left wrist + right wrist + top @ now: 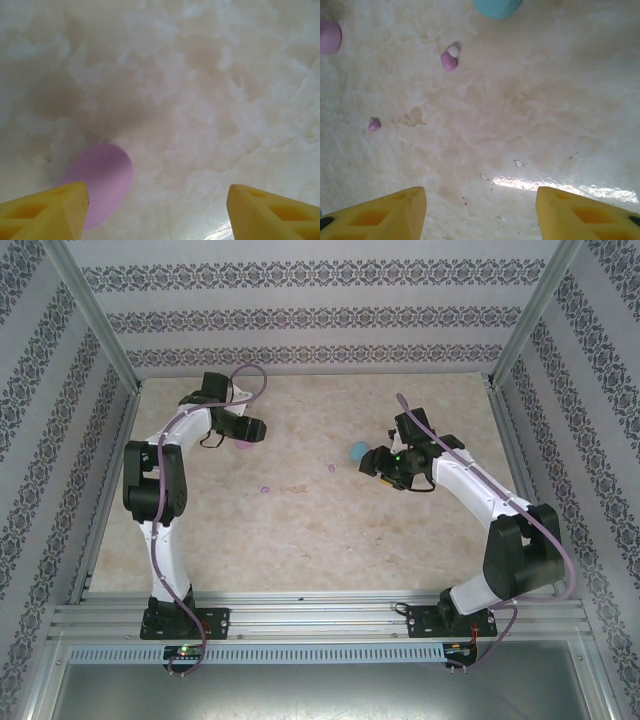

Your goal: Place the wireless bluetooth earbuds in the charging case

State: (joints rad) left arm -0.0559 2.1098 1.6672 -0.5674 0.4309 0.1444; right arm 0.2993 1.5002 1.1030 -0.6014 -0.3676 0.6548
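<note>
A pink-purple egg-shaped charging case [100, 180] lies on the marble table, below my left gripper's [157, 215] left finger, with a wide gap to the right finger. That gripper [250, 428] is open. The light blue case [356, 451] sits just left of my right gripper [375, 462], which is open over bare table [480, 215]. Two pink-purple earbuds lie loose: one with a white tip [449, 60] [332, 468] and one further off [374, 125] [265, 489]. The right wrist view also catches the blue case [497, 7] and the pink case [329, 36] at its top edge.
Patterned walls and aluminium frame posts [100, 330] enclose the table on three sides. A metal rail [320, 615] runs along the near edge by the arm bases.
</note>
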